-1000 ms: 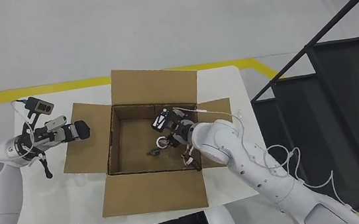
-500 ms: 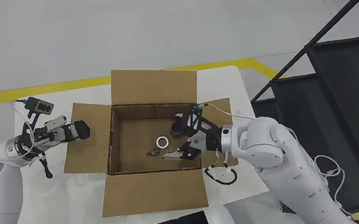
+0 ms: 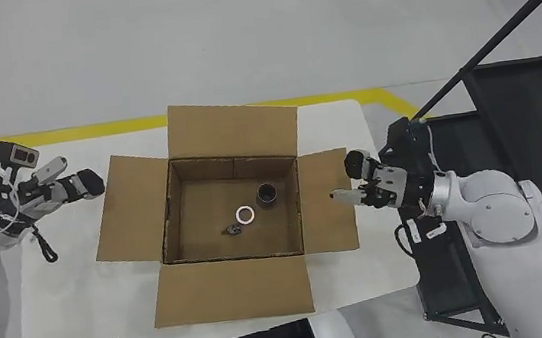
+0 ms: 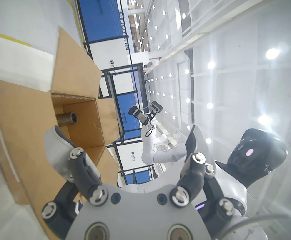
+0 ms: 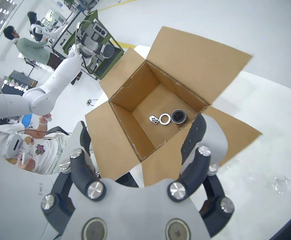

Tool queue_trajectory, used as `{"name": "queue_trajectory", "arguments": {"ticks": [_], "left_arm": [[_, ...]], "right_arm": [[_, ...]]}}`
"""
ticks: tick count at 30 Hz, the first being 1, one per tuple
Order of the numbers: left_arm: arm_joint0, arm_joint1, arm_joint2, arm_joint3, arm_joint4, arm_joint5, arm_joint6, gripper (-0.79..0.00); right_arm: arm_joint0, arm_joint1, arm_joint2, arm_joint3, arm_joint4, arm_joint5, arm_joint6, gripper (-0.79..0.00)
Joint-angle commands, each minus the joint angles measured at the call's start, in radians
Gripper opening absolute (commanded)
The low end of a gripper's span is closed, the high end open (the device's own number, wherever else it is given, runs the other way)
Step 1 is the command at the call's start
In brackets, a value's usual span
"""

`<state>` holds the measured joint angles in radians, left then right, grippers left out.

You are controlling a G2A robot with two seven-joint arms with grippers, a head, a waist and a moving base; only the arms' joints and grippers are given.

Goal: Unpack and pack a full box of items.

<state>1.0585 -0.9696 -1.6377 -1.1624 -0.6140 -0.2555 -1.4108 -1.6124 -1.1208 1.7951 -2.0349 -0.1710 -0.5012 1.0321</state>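
While its four flaps lie spread outward, a brown cardboard box (image 3: 184, 214) sits open at the middle of a white table (image 3: 75, 302), its floor mostly bare. Three small parts rest inside. A dark cylindrical bushing (image 3: 267, 193) stands on end toward 2 o'clock of the floor, close to the 3 o'clock wall. A pale flat ring (image 3: 246, 214) lies just beside it at its 7 o'clock. A small grey metal piece (image 3: 231, 230) with holes lies at 7 o'clock from the ring.

The right gripper (image 3: 348, 181) hangs at 3 o'clock of the box, above the outer edge of that side's flap, its fingers spread apart and holding nothing. The three parts lie well apart from it at its 9 o'clock, with the flap and the box's 3 o'clock wall standing between.

The left gripper (image 3: 86, 183) is held beyond the box's 9 o'clock flap, toward 10 o'clock, near the table's edge. It is likewise spread wide and empty, and that flap and wall separate it from the parts.

Beyond the table a yellow line (image 3: 46, 140) crosses the pale floor at 12 o'clock, and a black steel frame (image 3: 522, 115) stands at 3 o'clock beside the table, close by the right arm
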Motion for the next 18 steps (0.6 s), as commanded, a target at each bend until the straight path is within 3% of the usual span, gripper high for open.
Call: {"name": "queue_trajectory", "arguments": {"ticks": [1, 8, 15, 18], "left_arm": [[-0.011, 0.005, -0.008, 0.031, 0.028, -0.002, 0.015, 0.0], [-0.08, 0.005, 0.038, 0.2, 0.131, -0.035, 0.099, 0.0], [-0.156, -0.038, 0.191, 0.354, 0.129, -0.036, 0.152, 0.0], [-0.183, -0.059, 0.243, 0.386, 0.083, -0.045, 0.116, 0.0]], "right_arm": [[-0.016, 0.003, 0.03, 0.032, 0.003, 0.011, -0.005, 0.0], [-0.031, 0.012, 0.037, 0.161, -0.048, 0.044, -0.033, 0.0], [-0.025, 0.019, -0.019, 0.233, -0.084, 0.05, -0.031, 0.0], [-0.024, 0.021, -0.045, 0.226, -0.08, 0.035, -0.024, 0.0]]}}
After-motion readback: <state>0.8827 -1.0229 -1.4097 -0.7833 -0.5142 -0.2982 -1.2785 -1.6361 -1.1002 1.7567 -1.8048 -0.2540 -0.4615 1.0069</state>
